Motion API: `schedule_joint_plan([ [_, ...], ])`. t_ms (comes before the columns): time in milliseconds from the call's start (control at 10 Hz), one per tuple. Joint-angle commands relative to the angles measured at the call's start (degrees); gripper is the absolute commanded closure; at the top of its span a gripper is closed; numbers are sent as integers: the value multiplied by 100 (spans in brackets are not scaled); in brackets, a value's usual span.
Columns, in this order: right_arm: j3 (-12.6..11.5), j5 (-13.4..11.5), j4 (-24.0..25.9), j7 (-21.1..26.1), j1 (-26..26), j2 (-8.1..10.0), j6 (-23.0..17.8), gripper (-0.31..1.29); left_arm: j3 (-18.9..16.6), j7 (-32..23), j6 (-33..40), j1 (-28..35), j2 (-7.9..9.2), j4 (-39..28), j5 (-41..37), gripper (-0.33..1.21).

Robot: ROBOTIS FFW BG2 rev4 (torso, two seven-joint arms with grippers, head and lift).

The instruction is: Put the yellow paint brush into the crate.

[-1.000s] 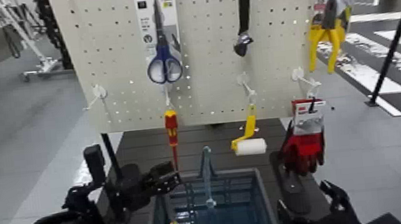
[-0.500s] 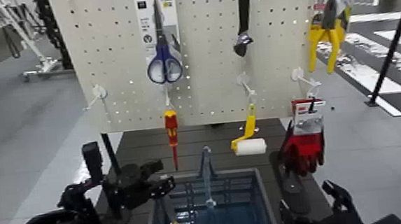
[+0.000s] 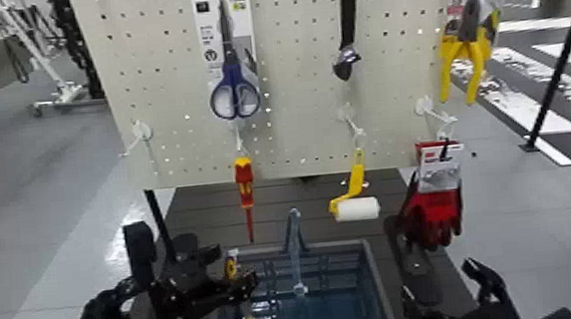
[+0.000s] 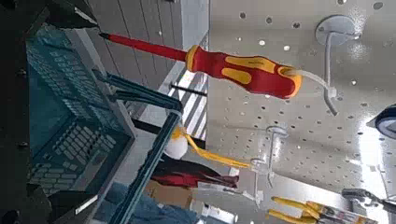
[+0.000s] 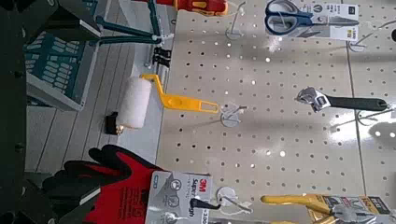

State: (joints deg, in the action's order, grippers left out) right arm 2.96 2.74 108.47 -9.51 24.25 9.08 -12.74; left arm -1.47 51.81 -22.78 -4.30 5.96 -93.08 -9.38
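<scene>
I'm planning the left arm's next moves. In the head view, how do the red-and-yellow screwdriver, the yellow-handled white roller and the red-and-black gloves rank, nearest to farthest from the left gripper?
From the left gripper:
1. Screwdriver, hanging on the left.
2. Roller, hanging right of centre.
3. Gloves, hanging at the far right.

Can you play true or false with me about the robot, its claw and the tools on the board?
1. The red-and-yellow screwdriver hangs on the board. True.
2. The white roller lies in the crate. False: it hangs from a hook by its yellow handle.
3. The left claw is shut tight. False: it is open, at the crate's left side.
4. The scissors have blue handles. True.
5. The gloves are green. False: they are red and black.
</scene>
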Motion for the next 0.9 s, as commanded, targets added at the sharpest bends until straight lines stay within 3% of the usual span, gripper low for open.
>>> schedule_joint_plan([
  [100,-15,139,16,-86,27,50,44,15,235,-1226,819,817,-139,-545,50,-6],
  [300,-111,192,60,-227,98,50,62,15,473,-2272,1628,1467,-376,-641,-29,-6],
  [600,-225,376,113,-350,203,42,0,15,499,-3406,3008,2118,-789,-650,314,-1],
  [900,-252,236,306,-253,282,33,264,15,798,-4082,3465,2381,-745,-598,217,2],
])
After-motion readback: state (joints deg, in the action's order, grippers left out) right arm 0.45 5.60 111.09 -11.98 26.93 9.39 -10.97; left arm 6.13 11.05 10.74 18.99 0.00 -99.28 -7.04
